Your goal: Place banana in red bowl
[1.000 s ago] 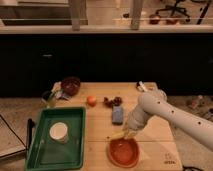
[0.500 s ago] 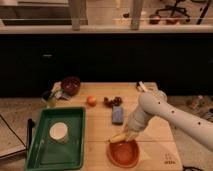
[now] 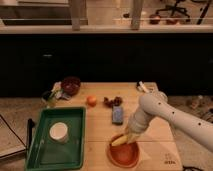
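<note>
One gripper (image 3: 126,136) hangs over the red bowl's (image 3: 125,156) far rim, closed on the banana (image 3: 119,140). Its long axis slants down-left over the bowl, so release looks due

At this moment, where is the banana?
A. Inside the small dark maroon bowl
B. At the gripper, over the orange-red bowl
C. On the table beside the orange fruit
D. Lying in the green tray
B. The banana sits at the gripper, which is over the table, right over the back rim of the red bowl; whether it rests in the bowl yet cannot be told.
</note>
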You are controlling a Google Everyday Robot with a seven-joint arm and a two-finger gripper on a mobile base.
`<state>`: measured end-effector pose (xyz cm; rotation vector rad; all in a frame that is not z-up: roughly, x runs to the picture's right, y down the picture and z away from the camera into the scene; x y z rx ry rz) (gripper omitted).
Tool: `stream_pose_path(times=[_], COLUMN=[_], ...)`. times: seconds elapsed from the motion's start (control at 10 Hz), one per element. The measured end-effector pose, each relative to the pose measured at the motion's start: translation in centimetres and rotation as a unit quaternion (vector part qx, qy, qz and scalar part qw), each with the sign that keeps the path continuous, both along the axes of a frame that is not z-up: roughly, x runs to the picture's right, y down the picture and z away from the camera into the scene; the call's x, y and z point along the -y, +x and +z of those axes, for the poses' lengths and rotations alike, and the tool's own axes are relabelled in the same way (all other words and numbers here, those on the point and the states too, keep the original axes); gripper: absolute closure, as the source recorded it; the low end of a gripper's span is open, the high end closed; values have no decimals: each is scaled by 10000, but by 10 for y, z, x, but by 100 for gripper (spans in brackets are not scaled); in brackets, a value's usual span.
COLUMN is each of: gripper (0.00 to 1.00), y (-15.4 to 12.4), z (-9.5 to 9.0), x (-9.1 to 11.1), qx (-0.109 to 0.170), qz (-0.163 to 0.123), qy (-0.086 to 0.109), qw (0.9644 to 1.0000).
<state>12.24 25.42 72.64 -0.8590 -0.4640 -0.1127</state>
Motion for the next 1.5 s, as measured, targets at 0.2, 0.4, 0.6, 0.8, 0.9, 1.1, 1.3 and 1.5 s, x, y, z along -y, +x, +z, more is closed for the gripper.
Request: stream_pose_path(times=[0.2, 0.4, 0.6, 0.8, 0.9, 1.1, 1.3, 1.5], gripper=[99, 99, 99, 89, 81, 61, 42, 24], y=[2, 3, 4, 7, 9, 12, 13, 15], z=[-1, -4, -5, -7, -8, -8, -9, -10], x=[-3, -6, -8, -11, -11, -11, -12, -13], qx=[57, 143, 203, 247, 255, 286, 336, 372], qz=[-55, -132, -187, -220, -220, -230, -260, -273], qy=[-21, -22, -34, -40, -32, -29, -35, -40], qw=[10000, 9998, 9996, 9994, 9994, 9993, 9991, 9989])
